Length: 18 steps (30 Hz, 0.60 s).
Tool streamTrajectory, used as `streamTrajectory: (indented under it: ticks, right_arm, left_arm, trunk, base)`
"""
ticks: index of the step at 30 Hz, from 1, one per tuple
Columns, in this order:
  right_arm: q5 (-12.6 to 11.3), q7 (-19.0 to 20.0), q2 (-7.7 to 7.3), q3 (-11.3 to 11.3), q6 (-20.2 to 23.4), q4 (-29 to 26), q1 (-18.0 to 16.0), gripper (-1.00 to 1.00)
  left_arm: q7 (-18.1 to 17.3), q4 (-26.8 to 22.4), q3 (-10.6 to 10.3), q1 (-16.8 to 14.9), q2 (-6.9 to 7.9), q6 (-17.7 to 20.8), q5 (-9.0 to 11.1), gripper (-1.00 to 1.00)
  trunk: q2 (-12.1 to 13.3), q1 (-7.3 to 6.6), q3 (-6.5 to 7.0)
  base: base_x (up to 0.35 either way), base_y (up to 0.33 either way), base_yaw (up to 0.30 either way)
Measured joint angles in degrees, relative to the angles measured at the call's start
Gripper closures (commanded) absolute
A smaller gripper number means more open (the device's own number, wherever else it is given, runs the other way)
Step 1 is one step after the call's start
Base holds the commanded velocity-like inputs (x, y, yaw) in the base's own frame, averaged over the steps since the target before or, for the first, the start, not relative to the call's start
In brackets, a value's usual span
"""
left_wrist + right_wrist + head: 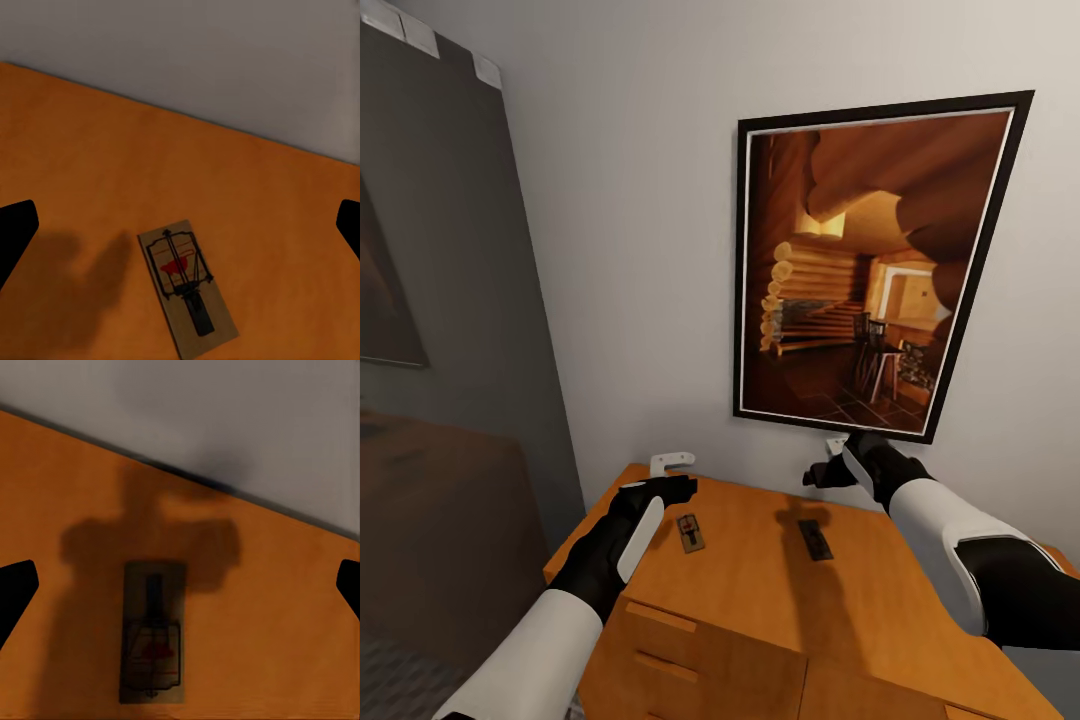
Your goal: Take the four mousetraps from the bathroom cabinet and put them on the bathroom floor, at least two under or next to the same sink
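In the head view, the orange-brown cabinet (pixel 880 610) is seen below a framed picture of a log interior (pixel 870 270) hung on a pale wall (pixel 630 250). Two mousetraps are seen lying flat on its top, well apart: the left mousetrap (pixel 691 531) at about 6 o'clock from the frame's centre, and the right mousetrap (pixel 815 539) at about 5 o'clock, in shadow. The left gripper (pixel 672 475) is held above the cabinet's left rear corner, at 11 o'clock from the left mousetrap. The right gripper (pixel 828 462) is held over the rear edge, at 12 o'clock from the right mousetrap. Whether either pair of fingers is spread cannot be told here.

In the left wrist view, a mousetrap (pixel 187 286) is shown on the bare wood with its red patch and dark wire visible. The dark fingertips (pixel 13 232) are spread wide at the frame's edges, nothing held between them.

In the right wrist view, a mousetrap (pixel 154 631) is shown lying inside the arm's shadow. The fingertips (pixel 15 589) are likewise spread wide and nothing is gripped.
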Motion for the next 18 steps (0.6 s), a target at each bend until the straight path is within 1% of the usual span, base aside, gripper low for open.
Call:
streamTrajectory:
  ticks: [10, 18]
  right_arm:
    - [0.0, -0.2, 0.0, -0.1, 0.0, 1.3, 0.0, -1.0]
    - [0.0, -0.2, -0.01, -0.1, 0.0, 1.6, 0.0, -1.0]
  left_arm:
    - [0.0, 0.0, 0.0, 0.0, 0.04, 0.0, 0.0, -1.0]
    - [0.0, 0.0, 0.0, 0.0, 0.05, 0.0, 0.0, -1.0]
  trunk:
    - [0.0, 0.0, 0.0]
    - [0.0, 0.01, 0.01]
  base:
    - [-0.004, 0.002, 0.0]
    - [-0.127, 0.09, 0.0]
